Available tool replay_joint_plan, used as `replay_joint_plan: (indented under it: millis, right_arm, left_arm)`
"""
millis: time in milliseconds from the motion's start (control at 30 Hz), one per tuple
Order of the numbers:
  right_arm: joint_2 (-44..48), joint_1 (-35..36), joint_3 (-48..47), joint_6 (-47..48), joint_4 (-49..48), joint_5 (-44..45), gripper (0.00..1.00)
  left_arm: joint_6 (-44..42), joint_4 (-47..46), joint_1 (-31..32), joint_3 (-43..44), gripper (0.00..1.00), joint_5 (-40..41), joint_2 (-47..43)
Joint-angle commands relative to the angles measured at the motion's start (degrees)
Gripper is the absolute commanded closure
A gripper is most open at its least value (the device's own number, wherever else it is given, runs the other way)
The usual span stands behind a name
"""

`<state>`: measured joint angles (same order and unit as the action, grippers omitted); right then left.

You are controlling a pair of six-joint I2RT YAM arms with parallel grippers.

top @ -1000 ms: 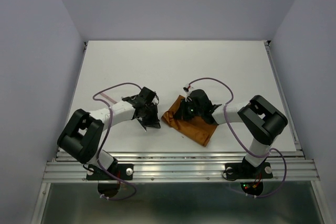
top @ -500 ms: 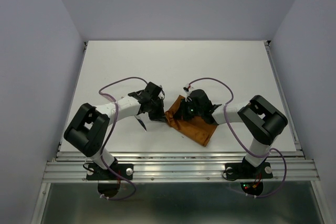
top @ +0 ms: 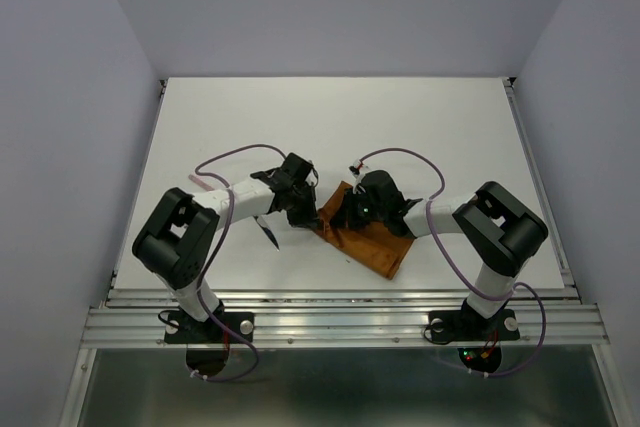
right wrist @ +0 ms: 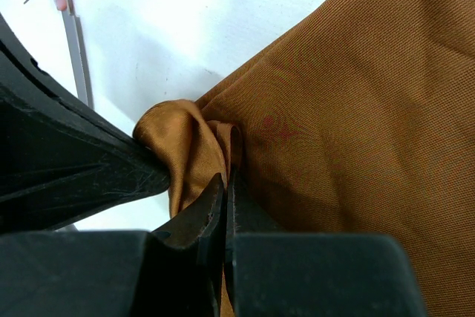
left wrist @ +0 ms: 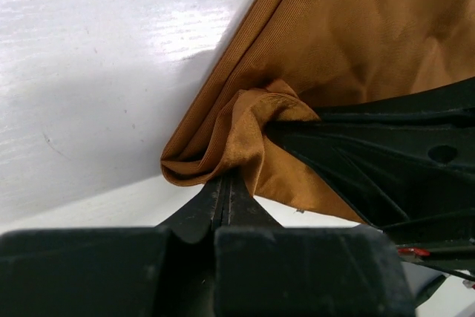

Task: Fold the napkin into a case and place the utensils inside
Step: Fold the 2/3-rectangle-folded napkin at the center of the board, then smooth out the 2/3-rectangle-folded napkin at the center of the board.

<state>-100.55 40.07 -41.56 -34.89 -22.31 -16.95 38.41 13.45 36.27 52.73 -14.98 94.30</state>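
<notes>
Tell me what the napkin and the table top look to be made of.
Napkin: woven cloth, rust-orange, fine ribbed weave showing, soft creases, slight satin sheen on the bunched corner.
Table top: hard white board, probably painted wood or laminate; faint straight grain lines and a soft glare suggest semi-gloss.

White table (top: 400,127) — rust-orange napkin (top: 378,243) near front edge, dark-tipped utensil (top: 268,233) just left.
</notes>
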Motion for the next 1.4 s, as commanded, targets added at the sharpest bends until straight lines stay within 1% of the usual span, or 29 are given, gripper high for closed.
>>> replay_joint_plan:
  millis: [0, 333, 633, 700, 733, 767, 833, 867, 900, 933, 967, 1000, 1033, 1067, 1100, 1133, 1167, 1200, 1233, 1267, 1300, 1333, 1367]
  right_arm:
    - [0.18, -0.35, -0.45, 0.26, 0.07, 0.34, 0.99]
    - [0.44, -0.35, 0.16, 0.18, 0.07, 0.34, 0.99]
    - [2.20, -0.35, 0.78, 0.62, 0.85, 1.92, 0.99]
    - [3.43, -0.35, 0.87, 1.05, 2.08, 2.53, 0.97]
    - [3.78, -0.35, 0.78, 1.23, 2.70, 2.80, 0.94]
    - [5.00, -0.35, 0.78, 1.84, 3.23, 3.23, 0.78]
    - [6.59, -0.35, 0.43, 2.46, 5.94, 3.94, 0.55]
    - [7.64, -0.35, 0.43, 3.16, 7.09, 5.25, 0.37]
    - [10.35, -0.35, 0.43, 3.51, 8.58, 6.48, 0.35]
    - [12.12, -0.35, 0.34, 3.95, 12.42, 8.14, 0.32]
    - [14.22, -0.35, 0.43, 4.31, 14.46, 11.82, 0.29]
    - [19.20, -0.35, 0.52, 4.31, 16.66, 13.51, 0.27]
    - [21.78, -0.35, 0.60, 4.31, 20.94, 15.18, 0.26]
    - [24.24, -0.35, 0.60, 4.31, 23.16, 16.50, 0.25]
    - [28.61, -0.35, 0.60, 3.96, 29.10, 19.99, 0.26]
    - [30.49, -0.35, 0.60, 3.44, 31.94, 21.16, 0.27]
    - [32.07, -0.35, 0.69, 1.78, 34.67, 22.73, 0.36]
    - [33.65, -0.35, 1.13, 0.63, 39.48, 23.01, 0.45]
    - [36.37, -0.35, 1.74, -0.69, 41.88, 23.10, 0.56]
    - [37.78, -0.35, 2.62, -4.09, 43.91, 23.36, 0.69]
    - [39.28, -0.35, 4.80, -5.96, 45.84, 23.71, 0.90]
    - [40.77, -0.35, 6.13, -7.71, 48.82, 23.72, 0.95]
    - [43.83, -0.35, 7.53, -10.60, 49.80, 23.63, 0.97]
  left_arm:
    - [-0.36, -0.88, 0.29, 3.17, 1.00, -0.05, 1.58]
    - [-0.53, -0.62, 0.38, 5.54, 1.00, -0.48, 2.82]
    - [-1.41, -2.11, 0.38, 5.28, 1.00, -0.48, 8.18]
    - [-1.32, -3.16, 0.47, 4.66, 1.00, -0.75, 8.79]
    - [-1.24, -3.52, 0.47, 4.49, 1.00, -1.01, 8.97]
    - [-1.24, -4.04, 0.47, 4.31, 1.00, -1.19, 9.40]
    - [-1.41, -4.57, 0.47, 4.14, 1.00, -1.71, 10.02]
    - [-1.59, -4.75, 0.47, 4.14, 1.00, -1.89, 10.29]
    - [-1.67, -4.93, 0.47, 4.14, 1.00, -2.41, 10.90]
    - [-1.85, -5.19, 0.64, 4.14, 1.00, -2.68, 11.16]
    - [-2.11, -5.10, 0.73, 3.96, 1.00, -2.77, 11.60]
    - [-2.20, -5.19, 0.82, 3.87, 1.00, -2.77, 11.69]
    - [-2.20, -5.37, 0.91, 3.70, 1.00, -2.94, 11.69]
    - [-2.20, -5.54, 0.91, 3.52, 1.00, -3.03, 11.78]
    - [-2.38, -5.72, 0.91, 3.26, 1.00, -3.30, 11.96]
    - [-2.38, -5.81, 0.99, 3.17, 1.00, -3.47, 11.96]
    - [-2.47, -5.89, 0.91, 3.08, 1.00, -3.56, 12.13]
    - [-2.47, -5.98, 0.99, 2.99, 1.00, -3.65, 12.22]
    - [-2.47, -5.98, 0.99, 2.99, 1.00, -3.74, 12.22]
    - [-2.55, -6.07, 1.08, 2.99, 1.00, -3.82, 12.22]
    - [-2.47, -6.07, 0.99, 2.99, 1.00, -3.83, 12.13]
    - [-2.47, -6.07, 1.08, 2.91, 1.00, -3.83, 11.96]
    - [-2.47, -6.07, 1.08, 2.82, 1.00, -3.91, 11.87]
